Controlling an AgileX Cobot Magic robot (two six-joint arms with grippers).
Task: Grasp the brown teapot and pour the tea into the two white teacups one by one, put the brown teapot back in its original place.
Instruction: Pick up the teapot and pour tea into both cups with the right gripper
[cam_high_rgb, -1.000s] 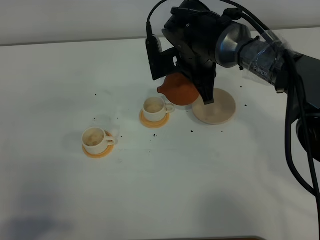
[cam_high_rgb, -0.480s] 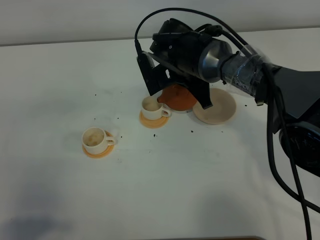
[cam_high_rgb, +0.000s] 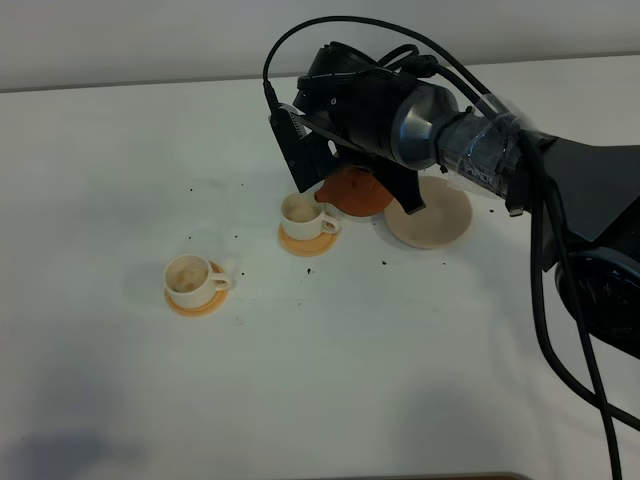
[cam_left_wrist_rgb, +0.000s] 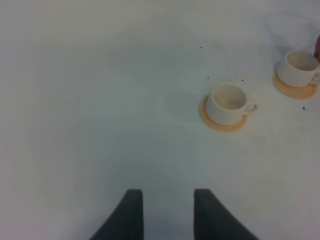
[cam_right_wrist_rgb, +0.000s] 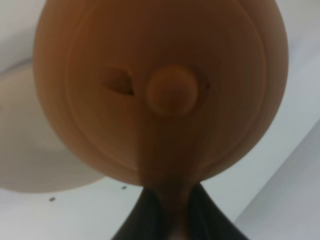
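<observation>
The brown teapot (cam_high_rgb: 352, 193) hangs tilted just above the table, its spout over the nearer white teacup (cam_high_rgb: 303, 211), which stands on an orange coaster (cam_high_rgb: 308, 241). My right gripper (cam_high_rgb: 392, 197) is shut on the teapot's handle. In the right wrist view the teapot (cam_right_wrist_rgb: 160, 85) fills the picture, lid knob facing the camera, with the handle between the gripper's (cam_right_wrist_rgb: 170, 220) fingers. The second teacup (cam_high_rgb: 189, 279) stands on its coaster at the left. The beige disc (cam_high_rgb: 437, 216) lies bare to the teapot's right. My left gripper (cam_left_wrist_rgb: 165, 212) is open and empty, well away from both cups (cam_left_wrist_rgb: 227, 102).
Dark specks (cam_high_rgb: 384, 263) are scattered on the white table (cam_high_rgb: 330, 380) around the cups. The right arm's body and cables (cam_high_rgb: 480, 150) hang over the table's back right. The nearer cup (cam_left_wrist_rgb: 299, 67) shows at the left wrist view's edge.
My right arm has kept the teapot beside the beige disc, with its spout over the nearer cup. In the last half second it hardly moved.
</observation>
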